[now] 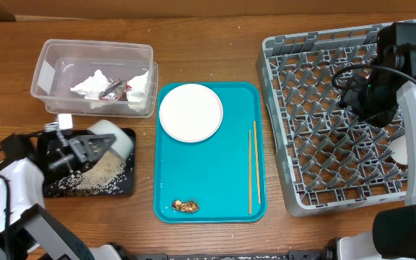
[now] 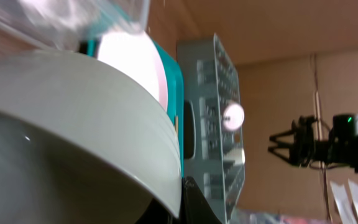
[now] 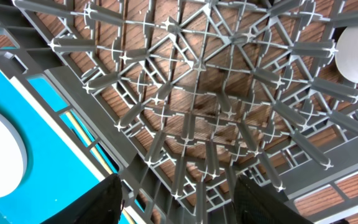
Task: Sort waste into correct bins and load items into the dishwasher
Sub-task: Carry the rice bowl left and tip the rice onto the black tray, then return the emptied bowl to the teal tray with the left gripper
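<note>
While my left claw (image 1: 85,148) clamps rim of pale bowl (image 1: 114,137), bowl is tipped on side above black tray (image 1: 125,186) — rice grains (image 1: 96,175) scattered on tray under it. My right claw (image 3: 182,190) hovers over grey dish rack (image 1: 316,159), fingers apart, gripping nothing. White plate (image 1: 191,112), chopsticks (image 1: 253,170), food scrap (image 1: 186,206) — all on teal tray (image 1: 215,180).

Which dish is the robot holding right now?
The bowl in the left hand, tilted over the black tray; the plate lies on the teal tray.
</note>
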Controlling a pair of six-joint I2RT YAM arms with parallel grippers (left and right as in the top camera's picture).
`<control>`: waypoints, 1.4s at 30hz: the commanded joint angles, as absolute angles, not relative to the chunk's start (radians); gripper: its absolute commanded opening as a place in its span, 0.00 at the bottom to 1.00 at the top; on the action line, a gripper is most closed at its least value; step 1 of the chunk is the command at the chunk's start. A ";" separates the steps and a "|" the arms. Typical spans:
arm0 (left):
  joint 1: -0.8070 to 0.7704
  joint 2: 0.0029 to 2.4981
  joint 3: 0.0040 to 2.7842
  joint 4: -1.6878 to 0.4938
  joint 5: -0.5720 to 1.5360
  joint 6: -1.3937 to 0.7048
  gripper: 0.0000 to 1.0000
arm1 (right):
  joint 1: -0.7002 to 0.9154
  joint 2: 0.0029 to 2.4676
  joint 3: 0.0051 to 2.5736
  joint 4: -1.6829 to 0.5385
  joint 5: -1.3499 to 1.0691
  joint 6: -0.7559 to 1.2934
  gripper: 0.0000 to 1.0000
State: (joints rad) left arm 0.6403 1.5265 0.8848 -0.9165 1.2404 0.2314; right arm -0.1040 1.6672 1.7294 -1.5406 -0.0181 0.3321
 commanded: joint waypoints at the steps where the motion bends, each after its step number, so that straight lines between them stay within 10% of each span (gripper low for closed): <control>1: 0.529 1.473 0.926 -0.948 1.143 0.233 0.04 | -0.106 1.650 1.733 -1.540 -0.010 0.324 0.60; 24: -0.658 1.592 1.079 -0.725 0.306 -0.226 0.04 | -0.106 1.650 1.733 -1.549 -0.010 0.324 0.60; 29: -0.715 1.648 1.079 -0.689 0.243 -0.233 0.05 | -0.106 1.650 1.733 -1.552 -0.010 0.324 0.60; 37: -0.684 1.630 1.135 -0.715 0.244 -0.225 0.49 | -0.106 1.650 1.733 -1.551 -0.010 0.324 0.63; 42: -0.618 1.562 1.206 -0.802 0.208 -0.247 0.51 | -0.106 1.650 1.733 -1.555 -0.079 0.252 0.67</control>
